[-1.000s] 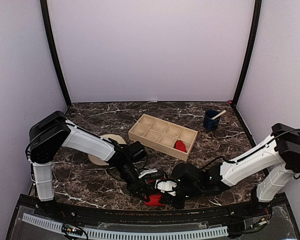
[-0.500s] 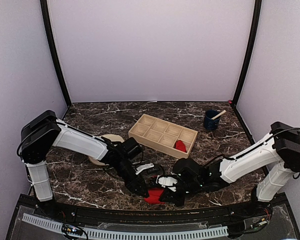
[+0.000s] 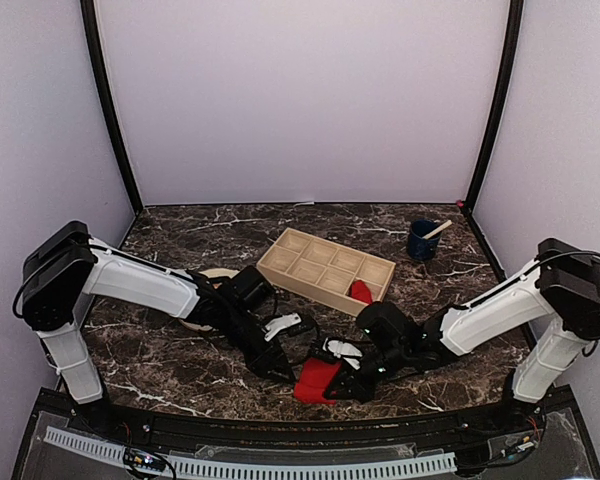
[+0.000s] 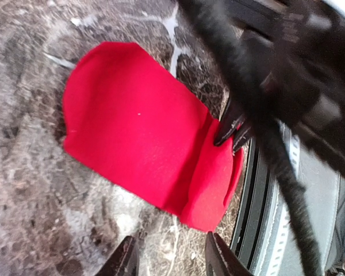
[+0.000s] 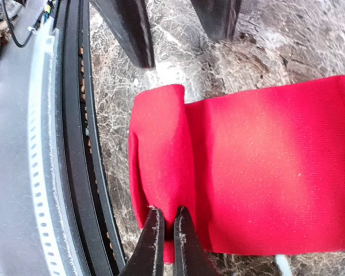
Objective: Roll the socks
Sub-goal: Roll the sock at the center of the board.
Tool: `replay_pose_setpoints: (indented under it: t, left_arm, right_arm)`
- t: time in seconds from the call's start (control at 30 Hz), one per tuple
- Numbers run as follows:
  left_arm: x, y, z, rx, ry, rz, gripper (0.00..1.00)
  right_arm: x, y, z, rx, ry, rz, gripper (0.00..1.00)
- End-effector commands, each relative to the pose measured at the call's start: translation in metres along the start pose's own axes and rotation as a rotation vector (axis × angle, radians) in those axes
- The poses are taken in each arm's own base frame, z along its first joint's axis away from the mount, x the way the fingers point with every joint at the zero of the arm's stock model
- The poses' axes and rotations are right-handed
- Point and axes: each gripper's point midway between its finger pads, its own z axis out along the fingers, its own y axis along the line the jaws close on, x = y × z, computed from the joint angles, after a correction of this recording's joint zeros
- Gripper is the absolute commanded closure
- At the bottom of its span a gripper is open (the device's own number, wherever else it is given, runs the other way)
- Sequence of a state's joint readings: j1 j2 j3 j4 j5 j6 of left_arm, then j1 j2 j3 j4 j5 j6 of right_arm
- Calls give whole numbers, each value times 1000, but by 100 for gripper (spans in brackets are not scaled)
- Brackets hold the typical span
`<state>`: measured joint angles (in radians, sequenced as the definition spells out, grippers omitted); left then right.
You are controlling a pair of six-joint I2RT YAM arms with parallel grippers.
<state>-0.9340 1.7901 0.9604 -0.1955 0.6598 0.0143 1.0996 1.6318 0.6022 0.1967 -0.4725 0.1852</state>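
Note:
A red sock [image 3: 317, 380] lies flat on the marble near the table's front edge, with one end folded over into a thick lip [image 4: 215, 178]. My right gripper [image 5: 165, 230] is shut on that folded lip [image 5: 161, 155], and its black fingertips [image 4: 233, 129] show pinching it in the left wrist view. My left gripper [image 4: 172, 259] stands open just off the sock's edge with only marble between its fingers [image 5: 132, 29]. A second red sock bundle [image 3: 361, 292] sits in a front compartment of the wooden tray.
The wooden compartment tray [image 3: 325, 270] stands behind the arms. A beige plate [image 3: 205, 275] is partly hidden under the left arm. A blue cup with a wooden stick [image 3: 422, 240] is at the back right. The black front rail [image 3: 280, 440] runs close to the sock.
My left gripper has opened, let go of the sock and drawn back slightly. The right gripper stays shut on the fold and has barely moved.

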Motion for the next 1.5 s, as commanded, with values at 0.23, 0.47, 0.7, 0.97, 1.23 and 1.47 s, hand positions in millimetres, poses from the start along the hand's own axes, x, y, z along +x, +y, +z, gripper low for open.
replay_pose_setpoints:
  t: [0.23, 0.47, 0.7, 0.97, 1.23, 1.47]
  left_arm:
    - [-23, -11, -33, -122, -157, 166, 57]
    - [-19, -25, -28, -182, -144, 276, 56]
    - [-11, -33, -9, -222, -71, 376, 52]
    - [-18, -35, 0, -246, -68, 455, 44]
    - [-17, -39, 16, -254, -36, 519, 42]
    - [-18, -44, 24, -266, -29, 562, 42]
  right_arm:
    - [7, -2, -9, -162, -17, 209, 100]
    - [9, -4, -9, -210, -10, 276, 100]
    - [12, -6, -9, -259, -5, 345, 100]
    - [18, -6, -8, -290, 16, 396, 100]
    - [20, -6, -8, -300, 17, 408, 100]
    - [20, -5, -8, -303, 21, 404, 100]
